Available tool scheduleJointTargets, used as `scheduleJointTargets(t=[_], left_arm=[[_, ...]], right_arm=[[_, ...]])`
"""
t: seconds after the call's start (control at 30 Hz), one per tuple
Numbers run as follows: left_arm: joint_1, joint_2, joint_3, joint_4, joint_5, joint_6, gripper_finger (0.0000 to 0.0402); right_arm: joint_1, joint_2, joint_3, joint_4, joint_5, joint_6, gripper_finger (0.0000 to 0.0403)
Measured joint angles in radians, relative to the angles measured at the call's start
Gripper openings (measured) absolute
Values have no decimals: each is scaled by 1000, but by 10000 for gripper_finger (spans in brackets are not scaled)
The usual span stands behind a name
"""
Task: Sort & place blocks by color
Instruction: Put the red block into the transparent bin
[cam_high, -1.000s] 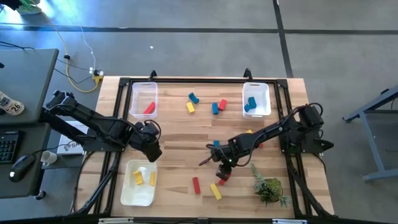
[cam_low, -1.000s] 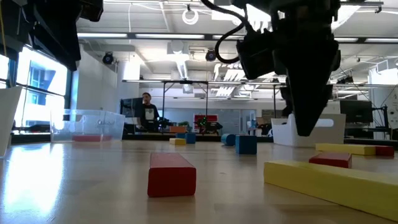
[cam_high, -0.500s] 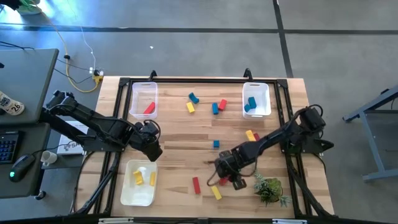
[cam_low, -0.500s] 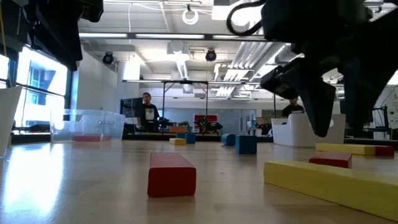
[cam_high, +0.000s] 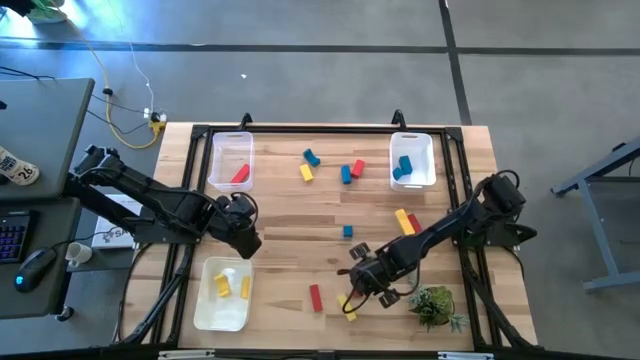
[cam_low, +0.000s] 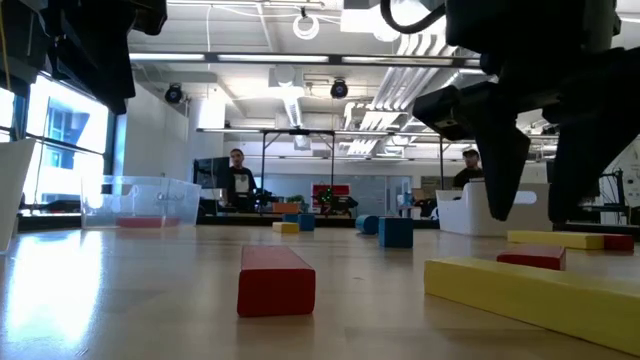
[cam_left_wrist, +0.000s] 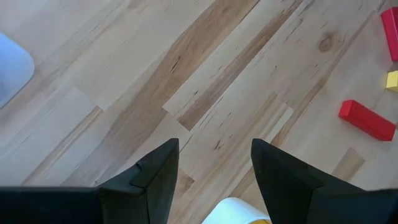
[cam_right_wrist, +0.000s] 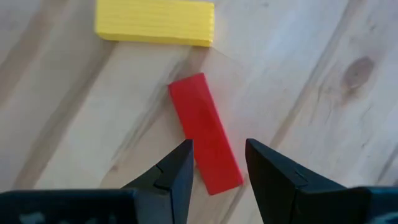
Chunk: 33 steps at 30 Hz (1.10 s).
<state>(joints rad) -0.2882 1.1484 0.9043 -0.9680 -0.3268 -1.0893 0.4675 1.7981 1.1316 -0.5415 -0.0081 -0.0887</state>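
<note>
Left: red bin (cam_high: 231, 163) upper left with one red, yellow bin (cam_high: 222, 295) lower left with two yellows; left gripper (cam_high: 243, 236) between, fingers half open, empty. Middle: loose blocks (cam_high: 329, 169) unsorted on desk (cam_high: 290, 230). Right: blue bin (cam_high: 412, 160) with blues. Right gripper (cam_high: 357, 283), swung lower since earlier, fingers partly spread, empty over red bar (cam_right_wrist: 204, 133).

Two matte black, thick-jointed arms, left arm (cam_high: 150, 205) at left and right arm (cam_high: 450, 225) at right, each ending in a two-fingered end effector with wedge-shaped fingers (cam_right_wrist: 174, 174).
</note>
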Motion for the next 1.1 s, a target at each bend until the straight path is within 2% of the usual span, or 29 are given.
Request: scheduleJointTargets(t=[0.67, 0.77, 0.93, 1.1], left_arm=[[0, 0, 0, 0, -10, 0, 190], [0, 0, 0, 0, -11, 0, 190], [0, 0, 0, 0, -37, 0, 190], [0, 0, 0, 0, -44, -31, 190]], right_arm=[[-3, 91, 1, 6, -6, -20, 134], [-3, 91, 1, 6, -7, -13, 120], [-4, 91, 2, 8, -3, 49, 73], [-4, 92, 2, 16, 1, 136, 73]])
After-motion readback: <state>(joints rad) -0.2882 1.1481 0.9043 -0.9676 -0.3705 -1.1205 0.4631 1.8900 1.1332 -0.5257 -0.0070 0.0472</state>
